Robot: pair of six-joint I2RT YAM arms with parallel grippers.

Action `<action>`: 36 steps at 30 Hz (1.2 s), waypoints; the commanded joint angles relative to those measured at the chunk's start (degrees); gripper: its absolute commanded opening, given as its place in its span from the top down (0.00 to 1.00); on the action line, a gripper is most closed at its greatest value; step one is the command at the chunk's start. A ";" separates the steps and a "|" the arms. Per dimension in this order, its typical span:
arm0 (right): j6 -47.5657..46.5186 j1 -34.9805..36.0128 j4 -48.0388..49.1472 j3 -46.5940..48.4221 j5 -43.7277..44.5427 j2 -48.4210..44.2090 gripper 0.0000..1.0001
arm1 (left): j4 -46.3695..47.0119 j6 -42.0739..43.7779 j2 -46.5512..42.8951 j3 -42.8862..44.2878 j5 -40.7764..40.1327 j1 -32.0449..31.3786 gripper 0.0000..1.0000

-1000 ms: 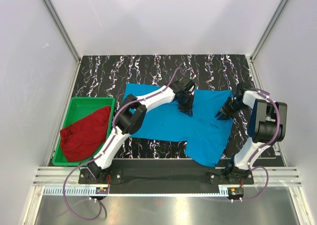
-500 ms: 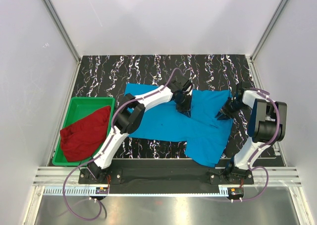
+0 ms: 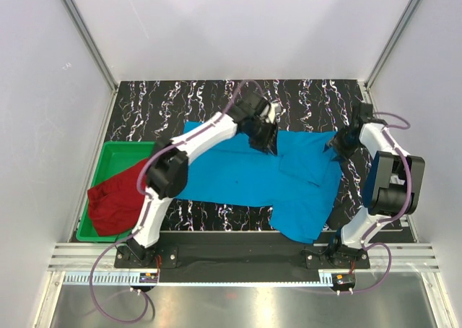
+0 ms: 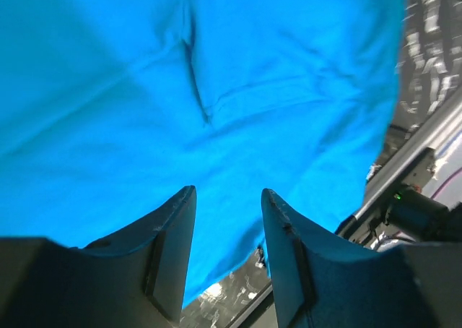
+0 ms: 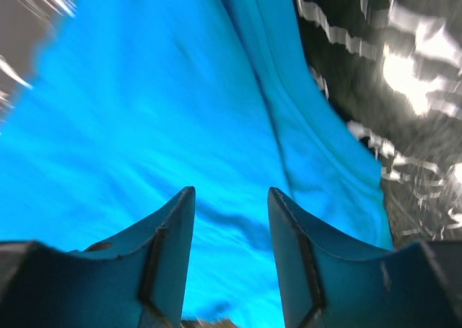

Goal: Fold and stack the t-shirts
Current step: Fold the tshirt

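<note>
The sky-blue t-shirt (image 3: pixel 267 176) lies spread on the black marbled table, with its right part folded over. My left gripper (image 3: pixel 264 134) hovers at the shirt's far edge near the middle, open with nothing between its fingers (image 4: pixel 173 227); blue cloth (image 4: pixel 216 89) fills its wrist view. My right gripper (image 3: pixel 341 141) is at the shirt's far right corner, also open and empty above the blue cloth (image 5: pixel 180 111). The dark red t-shirt (image 3: pixel 119 196) lies crumpled in the green bin.
The green plastic bin (image 3: pixel 123 149) stands at the table's left side. White walls with metal corner posts enclose the table. The arm bases and a rail run along the near edge (image 3: pixel 238 256).
Both grippers have opened and let go of the blue t-shirt. The left gripper moved toward the far edge and the right gripper moved back to the far right corner. The folded-over part now lies flat.
</note>
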 commanded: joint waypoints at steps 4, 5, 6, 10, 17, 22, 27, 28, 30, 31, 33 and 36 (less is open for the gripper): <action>7.66 0.50 0.90 9.48 7.46 3.11 0.45 | 0.25 4.52 -11.52 -8.10 -3.58 11.75 0.54; 8.11 1.29 0.38 10.37 8.85 5.21 0.45 | 1.29 4.69 -12.31 -9.60 -3.41 12.91 0.54; 8.29 1.91 0.11 11.34 9.48 6.19 0.44 | 1.48 4.87 -13.80 -12.22 -3.40 14.05 0.54; 9.17 4.10 0.55 14.68 13.25 10.50 0.43 | 2.36 6.01 -15.57 -16.46 -4.02 18.54 0.54; 5.93 4.28 0.37 22.68 20.64 21.64 0.41 | 2.80 6.62 -17.86 -19.45 -4.01 21.18 0.55; 1.36 4.37 -2.17 35.30 24.07 30.35 0.40 | 3.15 6.81 -17.25 -20.42 -4.81 22.93 0.55; 0.03 5.51 -7.70 51.75 24.87 41.78 0.39 | 4.83 5.75 -12.26 -17.72 -5.87 24.96 0.54; -0.23 5.60 -8.85 57.61 24.69 43.19 0.39 | 4.39 5.58 -11.10 -16.48 -5.69 25.40 0.54; -0.49 5.78 -10.96 62.48 23.90 46.44 0.39 | 5.08 5.40 -7.86 -13.67 -6.12 25.58 0.54; -0.93 5.78 -11.14 65.81 22.42 47.06 0.39 | 5.17 5.22 -6.54 -12.35 -6.39 25.58 0.54; -1.64 5.87 -11.75 68.29 20.39 47.94 0.39 | 4.04 4.87 -3.20 -7.54 -7.09 25.67 0.53; -2.34 5.87 -13.07 71.11 18.89 47.60 0.38 | 0.79 3.73 3.48 -0.42 -8.06 25.93 0.54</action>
